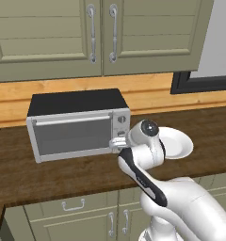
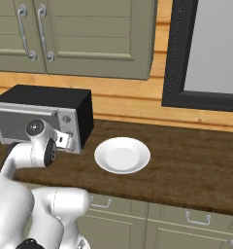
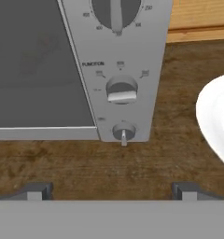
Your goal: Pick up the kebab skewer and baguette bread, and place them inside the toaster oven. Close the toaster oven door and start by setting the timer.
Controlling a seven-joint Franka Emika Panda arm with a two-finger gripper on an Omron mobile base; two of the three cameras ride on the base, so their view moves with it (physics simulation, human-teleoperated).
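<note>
Shown: the toaster oven (image 1: 77, 124) stands on the dark wooden counter (image 2: 186, 160) with its door (image 1: 70, 135) shut upright, so the loading steps look finished and only the timer remains. The white plate (image 2: 122, 154) just beside the oven is bare; neither the kebab skewer nor the baguette bread can be made out, and the grey glass is too dim to confirm they lie inside. The gripper (image 3: 111, 191) faces the oven's right-hand knob column, its fingers (image 3: 34, 192) spread wide and holding nothing, one to each side of the lowest knob (image 3: 123, 133). That placement suits closing on a small round dial. Above it sit the function knob (image 3: 122, 89) and a larger dial (image 3: 116, 14). Judged from this alignment, the lowest knob is the timer; the fingers stand apart from it, not yet touching.
</note>
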